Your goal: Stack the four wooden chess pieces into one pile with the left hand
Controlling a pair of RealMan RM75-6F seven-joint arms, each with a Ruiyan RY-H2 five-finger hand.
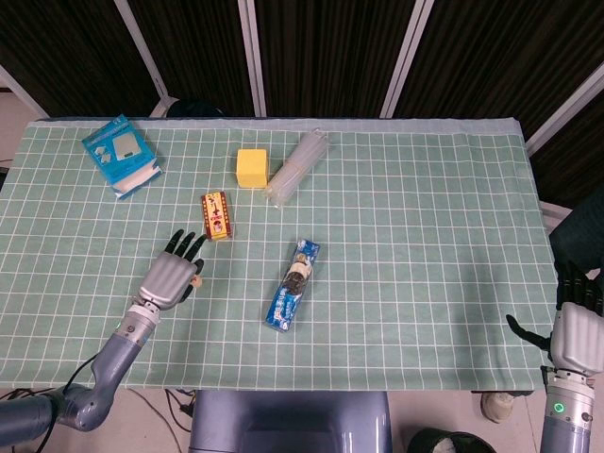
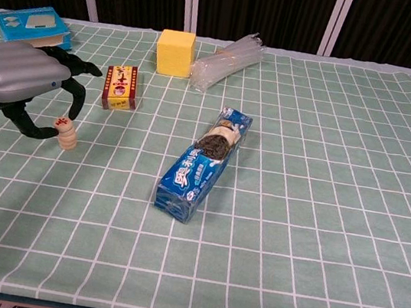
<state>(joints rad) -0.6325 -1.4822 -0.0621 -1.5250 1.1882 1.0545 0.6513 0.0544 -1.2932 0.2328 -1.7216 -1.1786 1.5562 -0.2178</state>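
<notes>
Stack of wooden chess pieces (image 2: 67,134) stands upright on desk (image 2: 324,187), left-front area, near the red-yellow box (image 2: 120,87). Left hand (image 2: 16,83) arches over it, fingers curved around the top piece; whether touching, cannot tell. Looks like release stage. Judgement: lift fingers straight up, no sideways drag, or pile topples. Right hand (image 1: 576,330) idle off desk edge, fingers apart, holding nothing.

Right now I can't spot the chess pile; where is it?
In the chest view the chess pile stands at the table's left, beside the left hand's fingertips, just in front of the red box.
</notes>
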